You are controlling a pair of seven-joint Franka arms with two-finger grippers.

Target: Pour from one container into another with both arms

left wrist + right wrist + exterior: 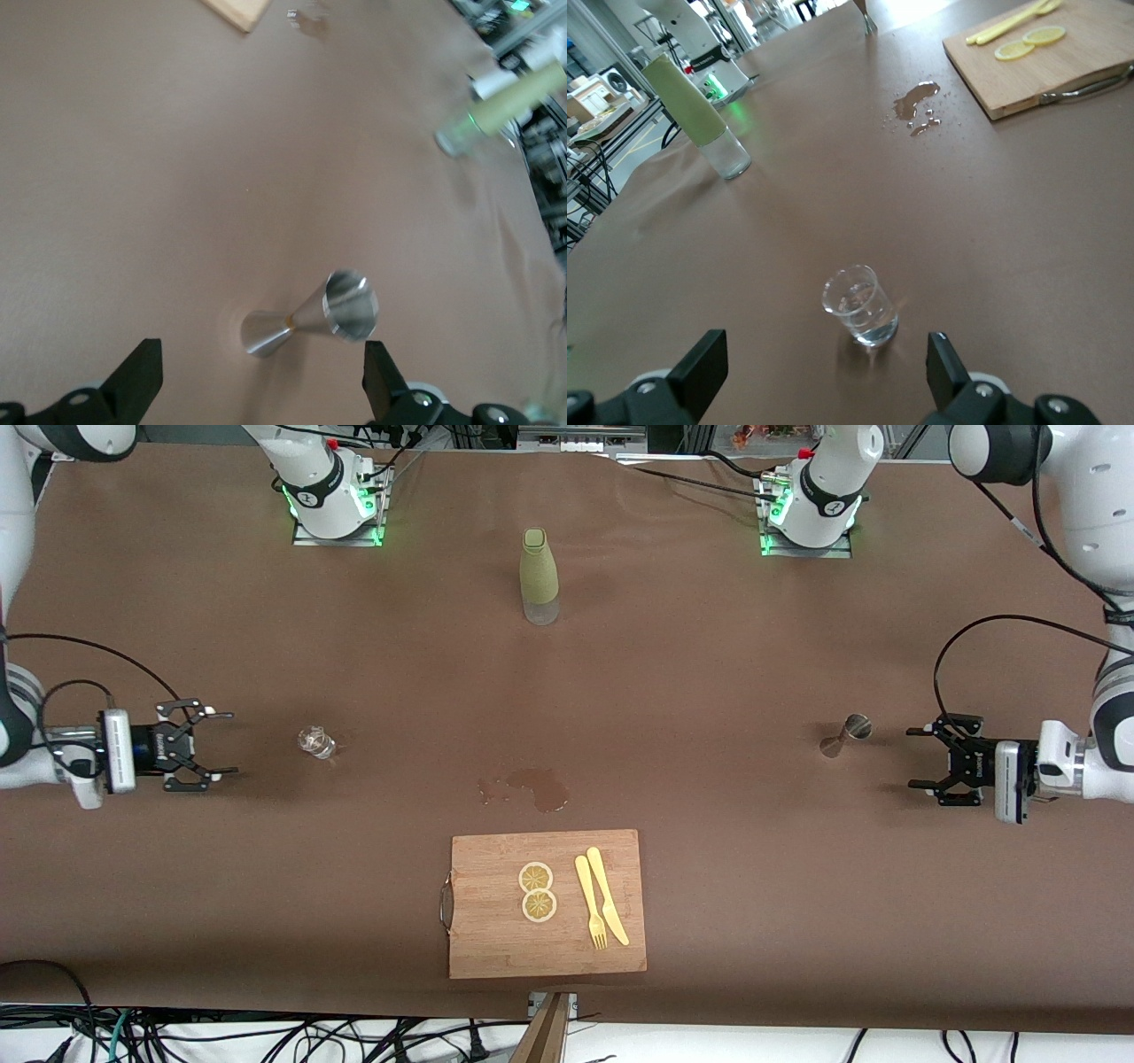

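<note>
Both arms sit low at the two ends of the table, and both pincers are spread wide. The right gripper (217,744), at mid-left of the front view, faces the small glass (316,741), which stands upright just off its fingertips, with something clear low in its bottom as the right wrist view (860,305) shows. The left gripper (921,760), at mid-right, faces the steel jigger (846,735), upright on the cloth near its tips; in the left wrist view the jigger (308,328) sits between the two spread fingers but short of them.

Whether this is the approach or the retreat after a pour, the frames do not settle: both vessels stand free and both hands hold nothing.

Now the hazards. The jigger is narrow at the waist and top-heavy, so a finger arriving off-centre could tip it and send it rolling. The glass is slick and small; a grip landing high on its rim could squirt it out. A wet patch (530,788) already marks the cloth at centre frame, above the cutting board (496,939), so a pour made with two small mouths misaligned could easily add to it. The green bottle (539,576) stands at top centre, well apart.
</note>
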